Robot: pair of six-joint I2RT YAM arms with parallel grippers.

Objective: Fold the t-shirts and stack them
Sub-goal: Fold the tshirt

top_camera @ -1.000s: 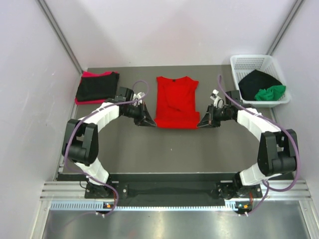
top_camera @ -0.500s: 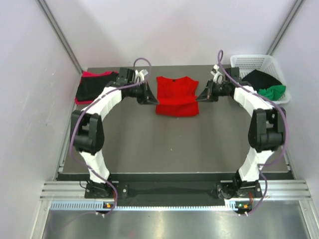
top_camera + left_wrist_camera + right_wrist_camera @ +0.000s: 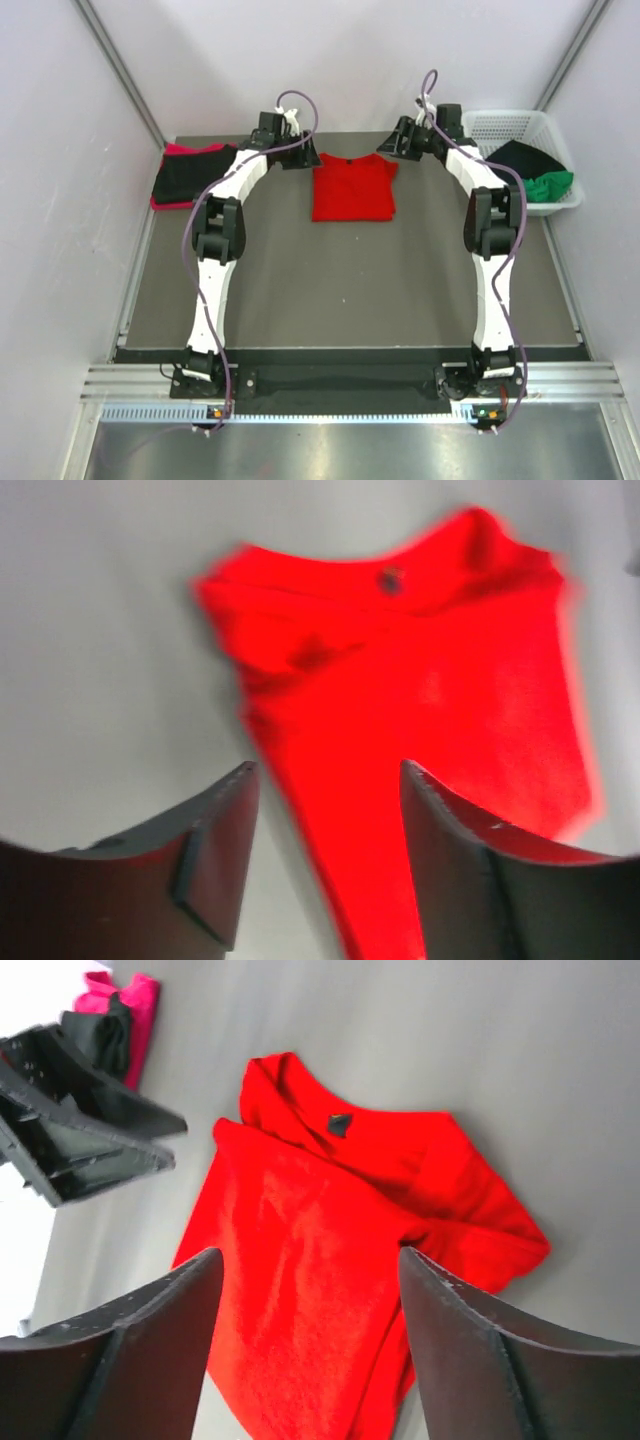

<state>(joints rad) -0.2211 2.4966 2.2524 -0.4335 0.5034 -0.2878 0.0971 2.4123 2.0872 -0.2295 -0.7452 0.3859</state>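
Left gripper (image 3: pixel 302 160), right gripper (image 3: pixel 385 149) let go, soft red t-shirt (image 3: pixel 350 195) folded squarish

Overhead camera looks down from behind; both wrist cameras, seemingly close, share the red t-shirt (image 3: pixel 350 192).

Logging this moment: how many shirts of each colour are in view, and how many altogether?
Bright red: 1, the red shirt at mid-table
Black: 2, the folded black shirt at left and the loose black shirt in the white basket
Green: 1, the green shirt in the basket
Pinkish red: 1, the pink shirt under the folded black one
Total: 5
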